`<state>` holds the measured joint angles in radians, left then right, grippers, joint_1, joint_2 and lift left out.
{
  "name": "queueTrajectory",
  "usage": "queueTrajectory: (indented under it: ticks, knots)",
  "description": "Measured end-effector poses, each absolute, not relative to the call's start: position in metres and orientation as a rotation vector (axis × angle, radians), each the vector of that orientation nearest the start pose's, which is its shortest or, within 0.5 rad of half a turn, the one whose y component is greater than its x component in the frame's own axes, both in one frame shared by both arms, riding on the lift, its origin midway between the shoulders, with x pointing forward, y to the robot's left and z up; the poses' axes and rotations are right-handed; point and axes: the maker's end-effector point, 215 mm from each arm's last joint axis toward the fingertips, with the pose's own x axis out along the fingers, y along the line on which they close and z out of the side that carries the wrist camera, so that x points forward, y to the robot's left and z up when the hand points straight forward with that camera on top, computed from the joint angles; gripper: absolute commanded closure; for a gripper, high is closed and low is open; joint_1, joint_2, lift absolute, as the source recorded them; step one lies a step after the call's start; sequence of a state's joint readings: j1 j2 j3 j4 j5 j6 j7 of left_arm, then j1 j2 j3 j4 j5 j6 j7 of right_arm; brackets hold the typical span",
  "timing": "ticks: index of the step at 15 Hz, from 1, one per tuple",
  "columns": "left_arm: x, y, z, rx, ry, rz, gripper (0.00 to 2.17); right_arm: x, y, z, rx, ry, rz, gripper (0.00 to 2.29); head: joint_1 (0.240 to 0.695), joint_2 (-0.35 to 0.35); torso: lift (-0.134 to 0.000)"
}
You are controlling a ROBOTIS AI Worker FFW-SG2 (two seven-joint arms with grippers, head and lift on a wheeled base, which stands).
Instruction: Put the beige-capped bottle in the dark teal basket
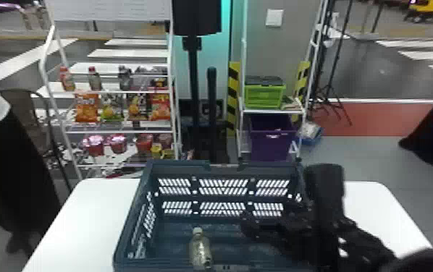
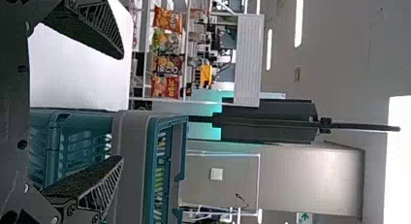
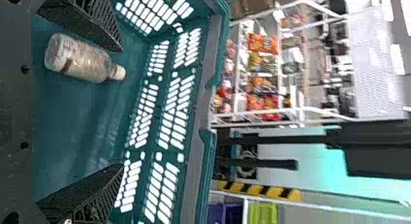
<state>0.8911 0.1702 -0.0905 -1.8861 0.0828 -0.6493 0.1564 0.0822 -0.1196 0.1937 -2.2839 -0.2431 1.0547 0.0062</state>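
In the head view, my right gripper (image 1: pixel 250 225) is inside the dark teal basket (image 1: pixel 134 217), to the right of the beige-capped bottle (image 1: pixel 200 249). The bottle is on the basket floor, its cap toward the far wall; it appears to be lying down. My right gripper (image 3: pixel 121 107) stands open in the right wrist view, the bottle (image 3: pixel 82 60) near one finger and not held. The left wrist view has my left gripper (image 2: pixel 121 107) open and holding nothing, with the basket (image 2: pixel 131 166) beyond it.
A white table (image 1: pixel 92 217) carries the basket. Behind it stand a snack rack (image 1: pixel 118 92) on the left, a black post (image 1: pixel 194 79) in the middle and a shelf with a green crate (image 1: pixel 264 96) and a purple bin (image 1: pixel 272 139).
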Motion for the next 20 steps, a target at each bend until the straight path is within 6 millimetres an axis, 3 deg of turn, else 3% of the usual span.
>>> queueTrajectory:
  ticks: [4,10,13,16,20]
  knots:
    - [0.281,0.234,-0.372,-0.045,-0.063,0.013,0.15,0.462,-0.145,-0.301,0.088,0.253,0.337,0.03,0.499,0.0,0.0]
    - [0.281,0.227,-0.369,-0.048,-0.068,0.004,0.15,0.401,-0.213,-0.3,0.099,0.045,0.254,0.03,0.499,0.0,0.0]
    - [0.28,0.225,-0.368,-0.049,-0.068,0.002,0.15,0.374,-0.231,-0.322,0.102,0.017,0.226,0.03,0.499,0.0,0.0]
    - [0.279,0.225,-0.369,-0.049,-0.066,0.005,0.15,0.349,-0.236,-0.348,0.107,0.019,0.223,0.03,0.499,0.0,0.0]
    - [0.28,0.224,-0.368,-0.049,-0.067,0.01,0.15,0.326,-0.245,-0.363,0.102,0.008,0.213,0.03,0.499,0.0,0.0]
